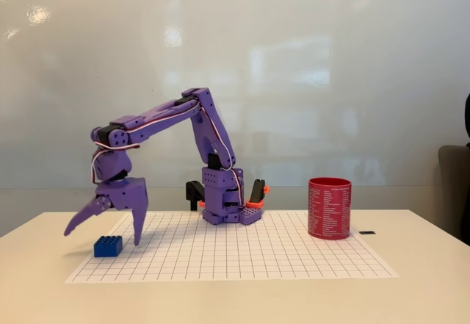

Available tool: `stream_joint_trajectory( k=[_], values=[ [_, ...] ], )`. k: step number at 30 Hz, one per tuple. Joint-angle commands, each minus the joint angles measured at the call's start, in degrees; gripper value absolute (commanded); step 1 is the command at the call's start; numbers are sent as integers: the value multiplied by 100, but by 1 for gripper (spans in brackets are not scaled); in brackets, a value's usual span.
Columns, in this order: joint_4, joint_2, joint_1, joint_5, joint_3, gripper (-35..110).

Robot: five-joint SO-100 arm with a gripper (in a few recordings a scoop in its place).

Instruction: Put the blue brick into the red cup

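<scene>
The brick [108, 246] sits flat on the grid mat [242, 254], studs up, in the mat's near left corner in the fixed view, close to both the left and front edges of the grid. The gripper [103, 237] hangs just above and around it, jaws spread wide: one finger [82, 220] reaches out to the left past the brick, the other [138, 228] points down just to the brick's right, its tip close to the mat. Neither finger is seen touching the brick, and the gripper holds nothing. The purple arm [158, 114] arches from its base [228, 205] at the mat's back edge, over to the left and down to the gripper. Between the brick and the base the grid lies open, and the whole front strip of the mat stretches bare to the right. The cup [330, 208] stands upright at the mat's right back part, well apart from the brick and to the right of the base, with free space around it; its inside cannot be seen from this low angle. A small dark thing [367, 232] lies on the table [426, 280] just right of the cup. White table shows beyond every mat edge, and a pale wall [294, 59] rises behind.
</scene>
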Motion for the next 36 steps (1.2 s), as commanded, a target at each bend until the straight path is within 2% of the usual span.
stream_joint_trajectory(
  k=[1,3,5,7,20,31,36],
  values=[
    [-79,132,0,44,44,57],
    [-79,123,0,18,44,54],
    [-167,132,-9,-211,35,30],
    [-299,132,18,-343,53,0],
    [-448,404,272,-422,-79,0],
    [0,2004,1002,-1195,-1283,0],
    [246,2927,826,-1793,-1644,0]
  ],
)
